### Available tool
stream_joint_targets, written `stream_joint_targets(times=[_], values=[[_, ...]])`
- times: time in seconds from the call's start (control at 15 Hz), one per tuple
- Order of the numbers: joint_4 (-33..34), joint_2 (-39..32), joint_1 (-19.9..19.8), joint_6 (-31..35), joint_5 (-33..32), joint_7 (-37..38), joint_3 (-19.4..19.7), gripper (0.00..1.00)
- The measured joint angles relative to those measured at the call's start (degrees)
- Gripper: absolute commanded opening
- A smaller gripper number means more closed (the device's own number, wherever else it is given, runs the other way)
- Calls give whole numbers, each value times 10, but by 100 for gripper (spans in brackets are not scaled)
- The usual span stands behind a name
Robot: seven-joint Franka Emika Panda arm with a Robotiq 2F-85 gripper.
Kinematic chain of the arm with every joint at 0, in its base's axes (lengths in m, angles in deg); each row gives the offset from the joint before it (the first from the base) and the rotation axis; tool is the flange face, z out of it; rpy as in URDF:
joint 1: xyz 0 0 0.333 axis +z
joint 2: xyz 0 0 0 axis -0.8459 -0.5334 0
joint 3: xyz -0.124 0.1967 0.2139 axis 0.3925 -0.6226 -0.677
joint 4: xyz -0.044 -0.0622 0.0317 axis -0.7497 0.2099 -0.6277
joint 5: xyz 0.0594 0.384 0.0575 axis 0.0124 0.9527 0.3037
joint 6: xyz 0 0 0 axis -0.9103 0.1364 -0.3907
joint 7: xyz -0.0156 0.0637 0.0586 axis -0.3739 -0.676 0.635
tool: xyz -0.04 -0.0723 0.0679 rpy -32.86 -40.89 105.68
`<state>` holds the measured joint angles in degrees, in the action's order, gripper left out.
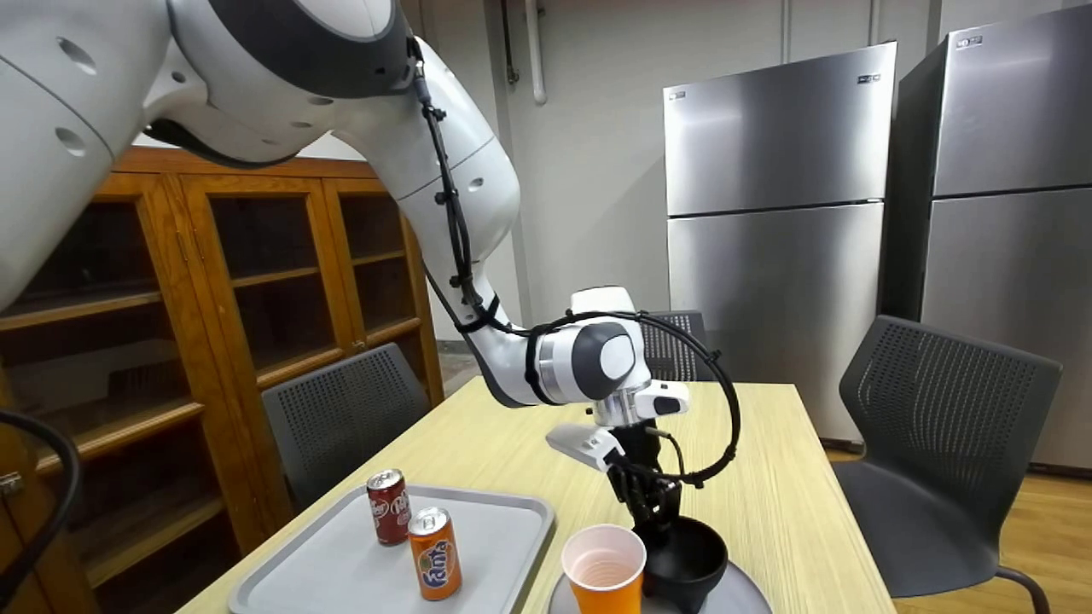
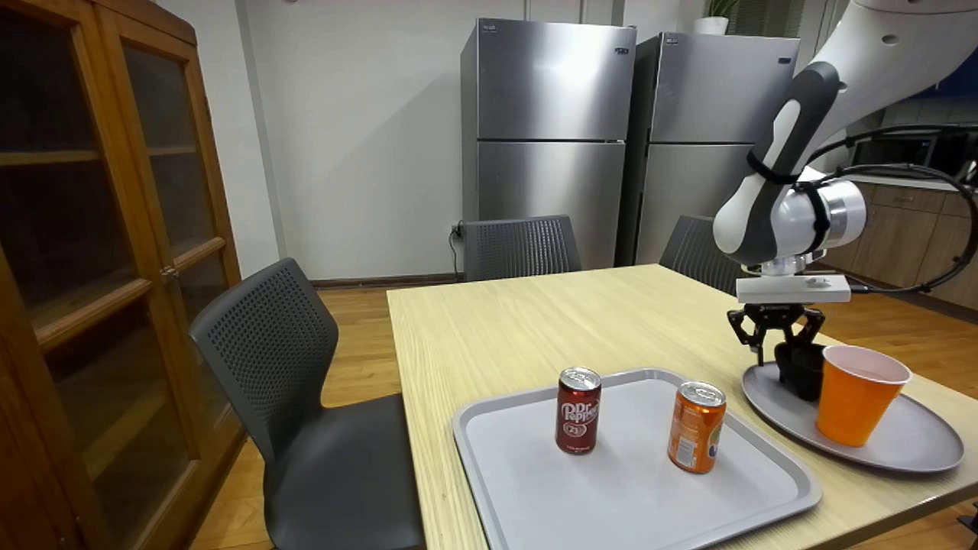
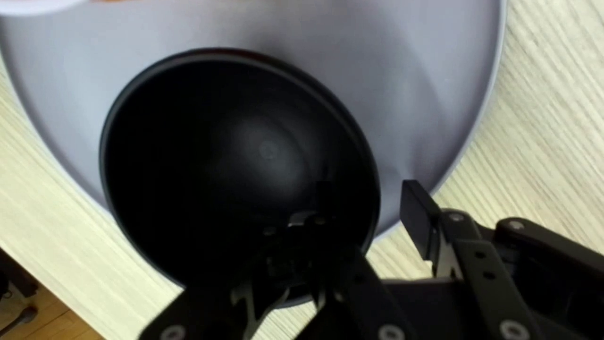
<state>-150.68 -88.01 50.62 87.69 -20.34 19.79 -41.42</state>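
A black bowl (image 1: 687, 563) stands on a grey round plate (image 1: 749, 588); the bowl also shows in an exterior view (image 2: 804, 374) and in the wrist view (image 3: 212, 141). My gripper (image 3: 370, 212) is open at the bowl's rim. One dark finger is over the bowl's inside and hard to make out; the other is outside the wall, with a gap to it. The gripper also shows in both exterior views (image 1: 653, 516) (image 2: 776, 350). An orange cup with a pale inside (image 2: 857, 405) stands on the plate beside the bowl; its rim shows in the wrist view (image 3: 37, 5).
A grey tray (image 2: 527, 489) lies on the wooden table (image 2: 489, 336) beside the plate. A dark red Dr Pepper can (image 2: 578, 411) and an orange Fanta can (image 2: 697, 428) stand upright on it. Dark chairs (image 2: 306, 428) surround the table; a wooden cabinet (image 1: 196, 341) and fridges (image 1: 776, 256) stand behind.
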Motion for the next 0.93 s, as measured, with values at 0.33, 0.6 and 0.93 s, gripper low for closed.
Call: stream_joint_targets(times=[0.33,0.6,0.93], values=[[0,3,13,-1,0,0,14,2],[-3,11,27,-1,-1,0,25,2],[-8,34,46,-2,-3,0,37,2]])
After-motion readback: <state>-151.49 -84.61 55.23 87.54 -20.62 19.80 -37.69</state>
